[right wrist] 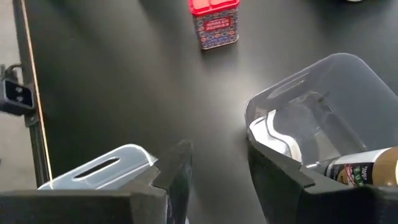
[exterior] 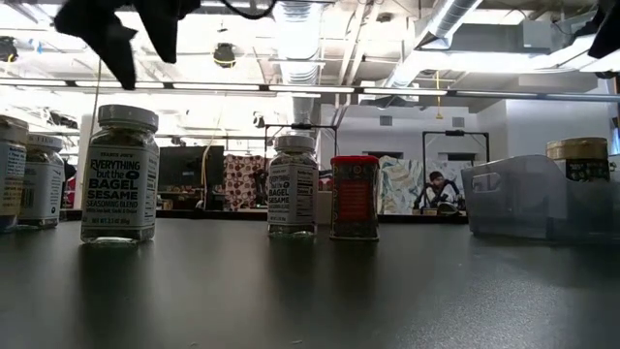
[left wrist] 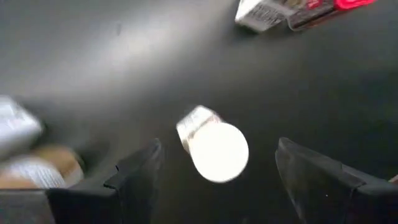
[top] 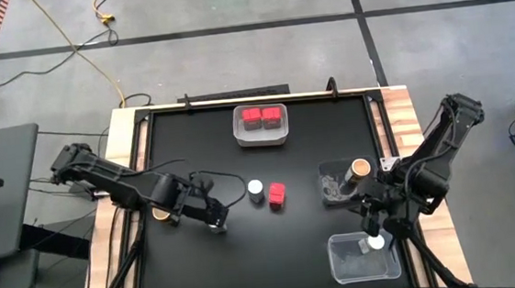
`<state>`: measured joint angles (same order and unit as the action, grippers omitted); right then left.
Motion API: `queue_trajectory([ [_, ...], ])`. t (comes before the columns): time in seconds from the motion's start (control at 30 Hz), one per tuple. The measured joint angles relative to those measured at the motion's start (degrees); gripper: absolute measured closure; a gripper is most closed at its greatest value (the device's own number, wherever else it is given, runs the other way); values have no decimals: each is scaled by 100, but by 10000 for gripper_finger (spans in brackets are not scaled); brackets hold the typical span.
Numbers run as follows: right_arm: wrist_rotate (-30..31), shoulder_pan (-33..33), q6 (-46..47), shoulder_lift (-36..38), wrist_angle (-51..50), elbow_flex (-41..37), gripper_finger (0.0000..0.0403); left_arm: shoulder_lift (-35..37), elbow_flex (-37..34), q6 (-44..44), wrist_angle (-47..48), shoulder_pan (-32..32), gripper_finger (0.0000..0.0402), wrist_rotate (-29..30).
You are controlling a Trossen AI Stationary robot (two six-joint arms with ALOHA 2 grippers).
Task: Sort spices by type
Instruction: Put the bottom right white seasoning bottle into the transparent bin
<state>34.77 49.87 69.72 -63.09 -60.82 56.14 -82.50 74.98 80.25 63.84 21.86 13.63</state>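
A white-lidded jar stands upright near the middle of the black worktop, with a red box just beside it on the right. In the left wrist view another white-lidded jar sits between the two dark fingers, ahead of them and not touched. The left jaws hover just off to the first jar's left, standing partly open with nothing in them.

Two more red boxes lie side by side in a white bin at the far edge of the worktop. A brown-lidded jar stands in a clear bin on the right, and another white-lidded jar rests in a second clear bin nearer the front right corner. The right jaws hang between these two clear bins; their fingers look partly open and I see nothing held. From the right wrist view the red box is well ahead across bare worktop.

From table height, jars labelled as bagel sesame seasoning stand at the left. Beyond the worktop the room is a workshop with bright ceiling lights, pipes overhead and a person seated far back. The floor around is grey with black tape lines and a yellow cable
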Motion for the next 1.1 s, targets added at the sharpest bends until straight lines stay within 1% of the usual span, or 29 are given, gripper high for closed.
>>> queue_trajectory([
  [0.13,4,-139,45,0,1,0,221,-4,-13,-1413,-56,-116,104,135],
  [0.3,4,-320,80,0,3,0,221,-7,-122,-3260,-353,-196,104,264],
  [0.37,4,-408,110,0,4,0,221,-5,-122,-3699,-427,-187,104,259],
  [0.53,4,-628,342,0,2,0,221,-4,-122,-3880,-696,-211,104,238],
  [0.7,6,-799,438,0,7,0,221,-105,-122,-4723,-779,-131,104,-235],
  [0.83,13,-883,570,1,10,0,221,-240,-125,-5087,-776,-60,104,-342],
  [1.03,23,-890,693,0,7,0,221,-774,-125,-5160,-756,-61,104,-831],
  [1.1,22,-890,712,0,16,0,221,-980,-125,-5215,-722,-60,104,-874],
])
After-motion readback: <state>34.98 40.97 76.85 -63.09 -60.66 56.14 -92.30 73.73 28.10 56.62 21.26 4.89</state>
